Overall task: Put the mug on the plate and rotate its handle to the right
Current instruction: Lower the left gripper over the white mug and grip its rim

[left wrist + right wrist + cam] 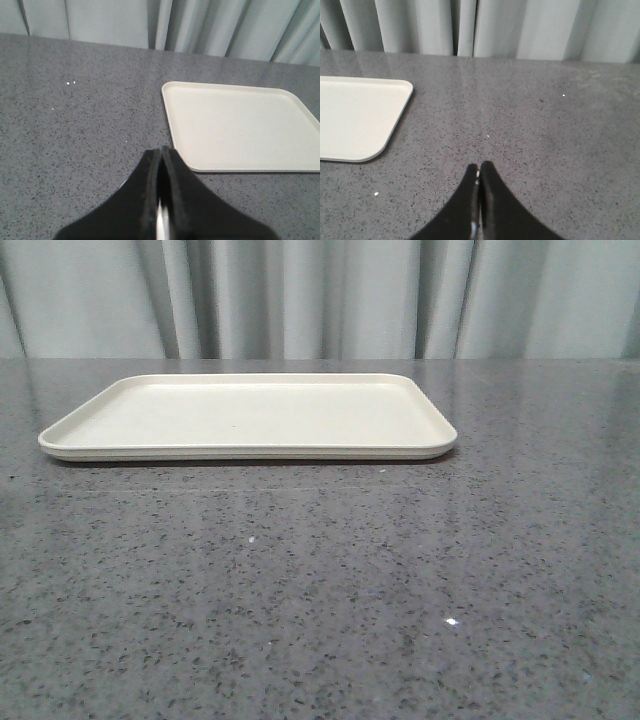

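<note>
With the plate (90, 430) bare and the mug partly hidden behind the left gripper's fingers, nothing is judged begun: the left gripper (161, 152) and right gripper (479, 167), both closed and empty, must first reach it.

Bare plate (250, 418) lying flat on the grey table (320, 590), low rim the only obstruction, open countertop all around
</note>
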